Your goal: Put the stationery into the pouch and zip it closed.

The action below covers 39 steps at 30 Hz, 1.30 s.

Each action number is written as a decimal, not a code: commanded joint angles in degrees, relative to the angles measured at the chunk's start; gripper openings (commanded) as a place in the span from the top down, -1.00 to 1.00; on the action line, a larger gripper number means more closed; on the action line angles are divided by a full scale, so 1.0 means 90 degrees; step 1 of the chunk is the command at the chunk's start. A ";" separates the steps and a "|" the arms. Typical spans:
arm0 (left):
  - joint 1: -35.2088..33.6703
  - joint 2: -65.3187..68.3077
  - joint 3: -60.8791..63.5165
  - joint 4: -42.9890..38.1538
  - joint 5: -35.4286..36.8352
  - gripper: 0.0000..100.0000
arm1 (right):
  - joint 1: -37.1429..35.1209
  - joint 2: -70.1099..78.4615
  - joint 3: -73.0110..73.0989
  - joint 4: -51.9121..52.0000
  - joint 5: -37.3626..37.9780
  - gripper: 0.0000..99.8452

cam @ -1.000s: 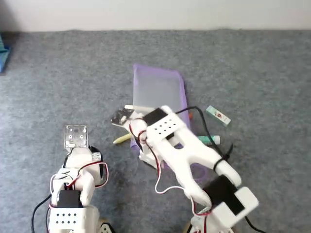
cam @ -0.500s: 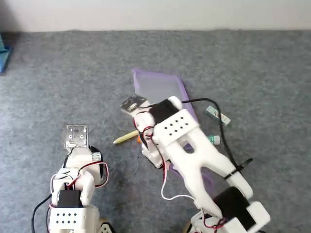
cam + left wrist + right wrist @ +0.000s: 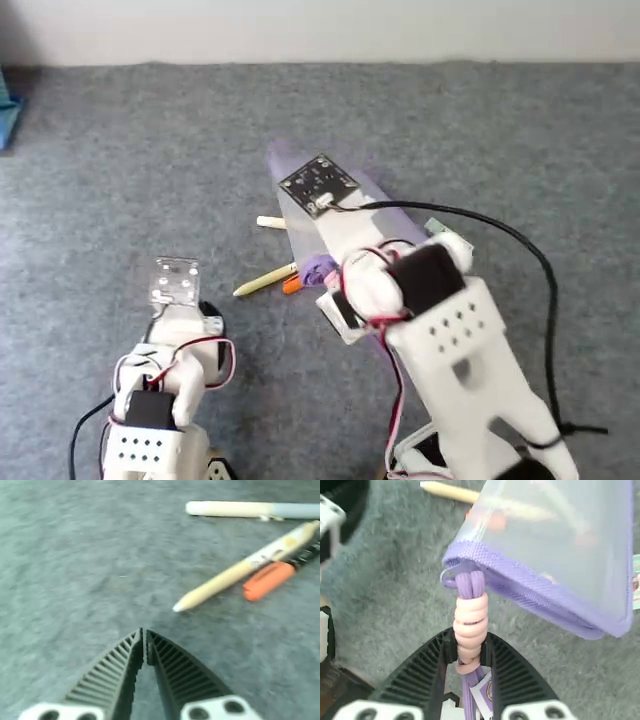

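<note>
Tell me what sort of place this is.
Probably a robot practice bench: two white arms over a grey felt-covered table against a pale wall, with a purple pouch and pens.

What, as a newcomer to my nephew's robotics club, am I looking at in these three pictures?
Two white robot arms stand side by side on grey carpet. One picture looks down from overhead; the other two come from a camera on each arm's wrist. The left tool is shut and empty, near a cream pen, a yellow pen and an orange marker lying on the carpet. The right tool is shut on the purple cord tied to the zip pull of a clear, purple-edged pouch.
</note>
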 commanded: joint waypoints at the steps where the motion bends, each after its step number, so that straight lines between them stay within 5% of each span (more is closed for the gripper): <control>1: 0.0400 -0.0078 -0.0063 -0.0107 -0.0078 0.97 | 0.0083 -0.0484 -0.0264 0.0190 -0.0049 0.98; 6: 0.0469 -0.0078 -0.0611 0.0166 -0.0020 0.92 | 0.0083 -0.0913 -0.0264 0.0190 -0.0039 0.98; 15: 0.0381 -0.0068 -0.2535 0.1436 0.1065 0.22 | 0.0083 -0.1158 -0.0264 0.0190 -0.0039 0.98; 25: 0.0459 -0.0068 -0.4137 0.1758 0.1065 0.21 | 0.0093 -0.1206 0.0391 -0.0220 -0.0039 0.98; 30: 0.1319 -0.0068 -0.4772 0.2481 0.1280 0.21 | 0.0063 -0.1197 0.0547 -0.0728 -0.0039 0.98; 39: 0.1885 -0.0039 -0.4274 0.2354 0.1729 0.21 | 0.0034 -0.1372 0.0537 -0.0552 -0.0039 0.98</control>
